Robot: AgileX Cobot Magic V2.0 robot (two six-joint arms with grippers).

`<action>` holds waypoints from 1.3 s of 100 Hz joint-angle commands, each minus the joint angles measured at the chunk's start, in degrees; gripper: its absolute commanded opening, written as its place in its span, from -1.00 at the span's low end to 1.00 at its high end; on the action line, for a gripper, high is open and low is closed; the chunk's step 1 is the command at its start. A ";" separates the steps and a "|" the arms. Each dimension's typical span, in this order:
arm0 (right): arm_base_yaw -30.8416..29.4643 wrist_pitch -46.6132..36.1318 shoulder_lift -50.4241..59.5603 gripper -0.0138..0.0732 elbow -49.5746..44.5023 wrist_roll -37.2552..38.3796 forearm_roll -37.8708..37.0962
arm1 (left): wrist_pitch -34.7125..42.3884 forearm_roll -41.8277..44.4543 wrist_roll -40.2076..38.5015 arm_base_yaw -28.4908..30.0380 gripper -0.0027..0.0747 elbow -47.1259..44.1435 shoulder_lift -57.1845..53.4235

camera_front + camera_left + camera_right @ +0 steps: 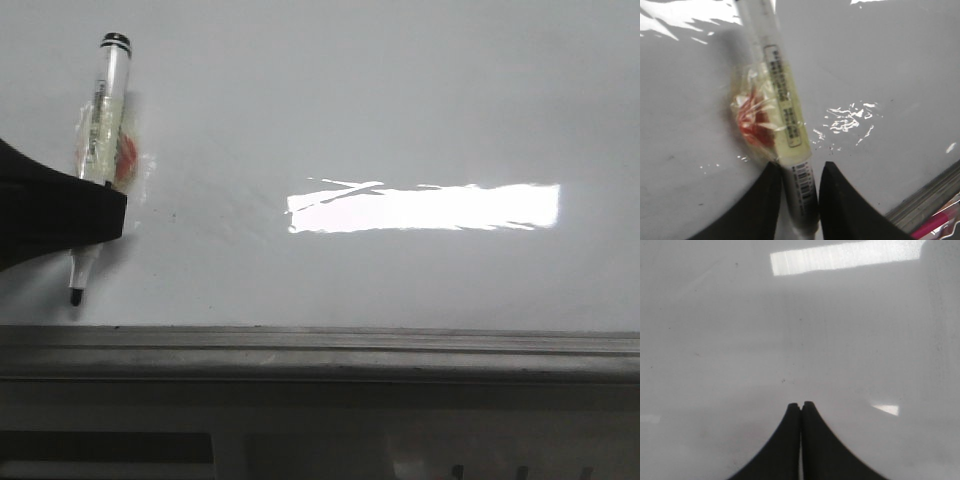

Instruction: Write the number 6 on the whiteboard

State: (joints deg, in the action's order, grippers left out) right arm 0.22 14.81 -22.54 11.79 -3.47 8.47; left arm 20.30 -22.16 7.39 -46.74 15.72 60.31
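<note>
The glossy white whiteboard (400, 120) fills most of the front view. My left gripper (95, 215) at the far left is shut on a marker pen (100, 130), a clear barrel wrapped in tape with a red patch. The pen's black tip (75, 297) points down and sits at the board surface. In the left wrist view the pen (782, 110) is clamped between the two black fingers of the gripper (799, 175). No number 6 shows on the board. My right gripper (801, 405) is shut and empty over bare whiteboard (790, 330); it is out of the front view.
A grey metal edge strip (320, 350) runs along the board's near side. A bright lamp reflection (425, 207) lies on the board right of centre. A pink object (935, 225) shows past the board edge in the left wrist view.
</note>
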 commanded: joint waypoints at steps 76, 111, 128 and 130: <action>25.04 4.16 -10.40 -0.82 12.80 -3.64 0.01 | -16.85 14.71 -0.25 -0.35 -0.98 9.26 -9.31; 51.73 -0.09 -23.05 0.14 25.09 -3.67 0.01 | -14.62 26.44 -0.25 -8.50 -0.98 9.26 -10.21; 56.91 -2.42 -26.38 0.15 28.81 -3.67 0.68 | -12.56 26.82 -0.25 -12.41 -0.98 9.26 -10.10; 57.07 -3.05 -26.83 0.15 29.12 -3.67 0.80 | -12.58 26.82 -0.25 -12.51 -0.98 9.26 -10.10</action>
State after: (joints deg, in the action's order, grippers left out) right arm 55.89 17.55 -48.05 37.64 -6.41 8.84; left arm 2.53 4.35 7.39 -57.82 22.81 50.81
